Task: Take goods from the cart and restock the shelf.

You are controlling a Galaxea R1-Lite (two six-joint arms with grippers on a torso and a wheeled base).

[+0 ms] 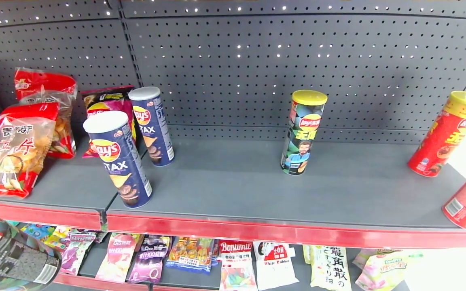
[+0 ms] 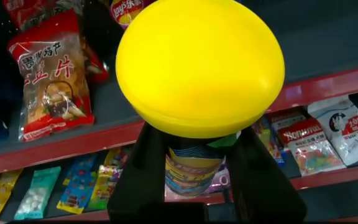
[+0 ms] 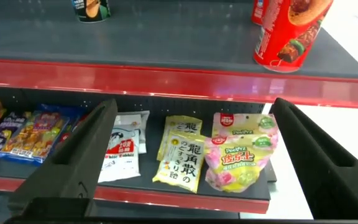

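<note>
On the grey shelf (image 1: 257, 190) in the head view, two blue cans (image 1: 119, 159) stand at the left, a yellow-lidded can (image 1: 302, 133) mid-shelf, and red cans (image 1: 443, 135) off to the right. The held can (image 1: 14, 258) pokes in at the bottom left, below the shelf edge.

Left wrist view: the left gripper (image 2: 197, 177) is pinching the held can's body, lid facing the camera.

Right wrist view: the right gripper (image 3: 194, 112) is spread wide with nothing in it, facing the snack bags (image 3: 182, 155) on the lower shelf.
</note>
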